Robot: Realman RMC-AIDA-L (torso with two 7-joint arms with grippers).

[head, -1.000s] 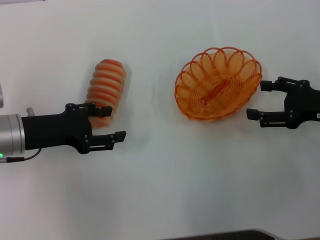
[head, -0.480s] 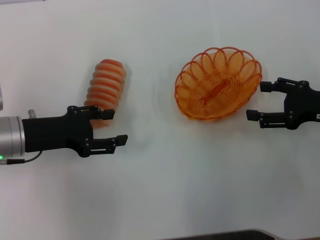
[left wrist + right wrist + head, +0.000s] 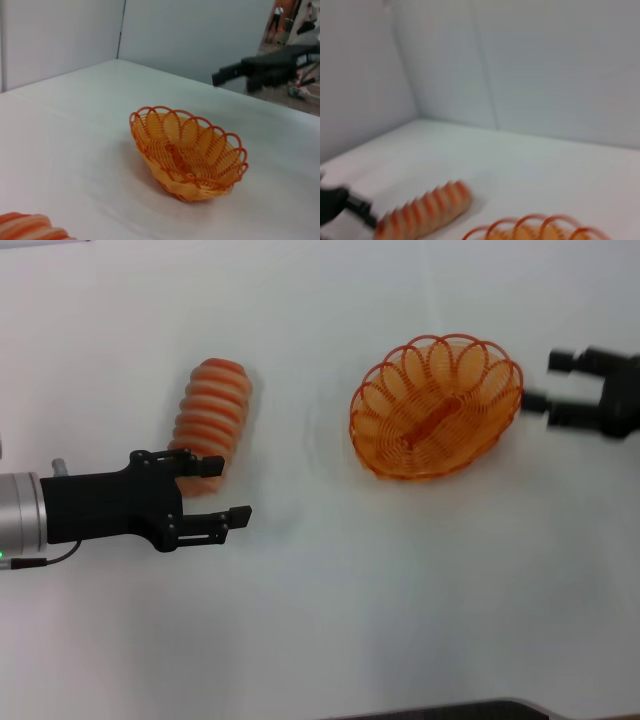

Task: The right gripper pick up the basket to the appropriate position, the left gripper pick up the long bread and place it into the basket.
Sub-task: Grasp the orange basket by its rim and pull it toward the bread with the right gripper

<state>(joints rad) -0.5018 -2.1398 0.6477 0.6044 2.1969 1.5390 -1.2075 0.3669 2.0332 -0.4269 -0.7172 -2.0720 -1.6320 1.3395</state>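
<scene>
Right hand [image 3: 549,382] open beside basket [image 3: 436,406]

Left gripper [image 3: 218,490] low at left, jaws apart — right gripper [image 3: 553,382] far right, jaws apart.

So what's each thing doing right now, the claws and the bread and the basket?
Basket: empty, upright on the table, untouched.
Bread: lying flat on the table, not gripped.
Left end effector: open, empty, at the bread's near end.
Right end effector: open, empty, beside the basket.
</scene>
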